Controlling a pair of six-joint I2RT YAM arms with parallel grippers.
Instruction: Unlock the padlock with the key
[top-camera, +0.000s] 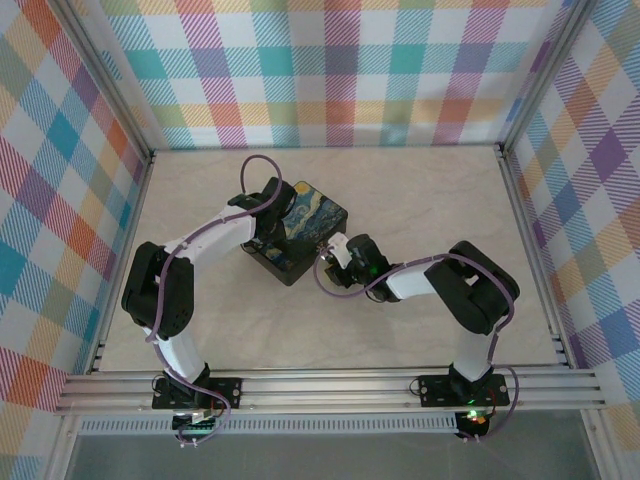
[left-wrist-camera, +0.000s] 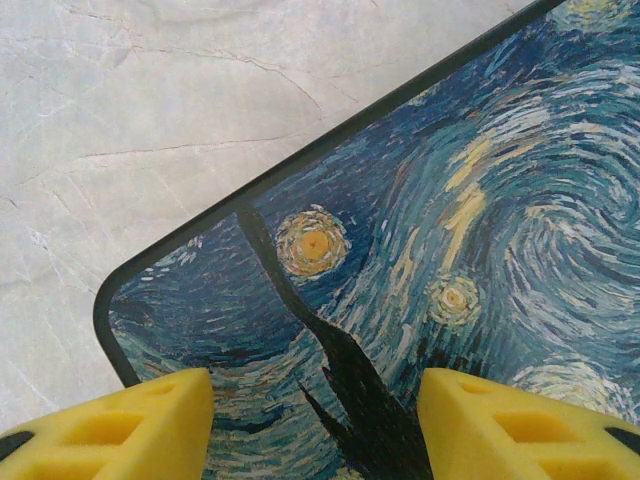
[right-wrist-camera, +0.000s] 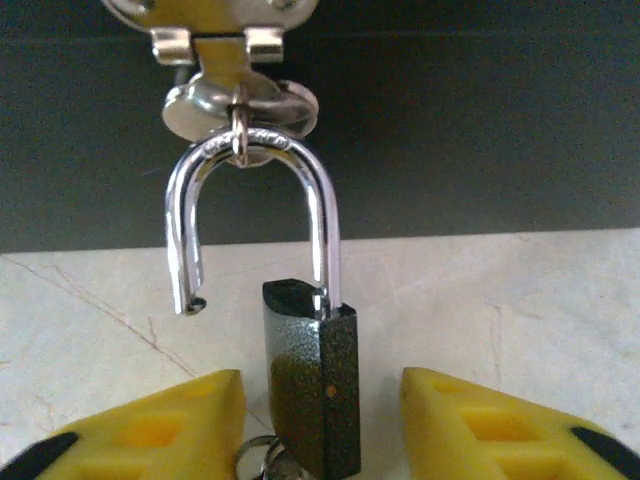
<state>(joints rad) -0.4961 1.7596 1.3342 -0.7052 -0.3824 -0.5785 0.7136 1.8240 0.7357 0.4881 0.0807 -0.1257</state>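
The left gripper (left-wrist-camera: 315, 430) is held over a rounded corner of the box (left-wrist-camera: 470, 230), whose lid is painted with a swirling blue-and-yellow night sky. Its yellow fingers (left-wrist-camera: 130, 430) are spread wide and nothing is pinched between them; the painted lid lies beneath and ahead of the tips. Beyond the lid's edge, ahead and to the left of this gripper, the pale marbled worktop (left-wrist-camera: 150, 110) is seen.

The right gripper (right-wrist-camera: 322, 425) is set low over the worktop, facing the black side wall of the box. Its fingers (right-wrist-camera: 500, 430) are also spread, and the padlock (right-wrist-camera: 312, 385) hangs between them. The dark speckled body is flanked by a finger on each side. A narrow gap is seen on the left and a wider one on the right, so the body is not pinched.

The shackle (right-wrist-camera: 322, 230) is seen open, straight ahead of the gripper and above the body. Its right leg is seated in the body, while its left leg hangs free with its notched end clear of the body. The top of the loop is threaded through a small ring under the silver hasp (right-wrist-camera: 220, 45) on the box wall.

At the body's lower left corner, between the fingers, a thin metal ring (right-wrist-camera: 258, 452) is seen. Whether the grey metal beside it is the key cannot be told.
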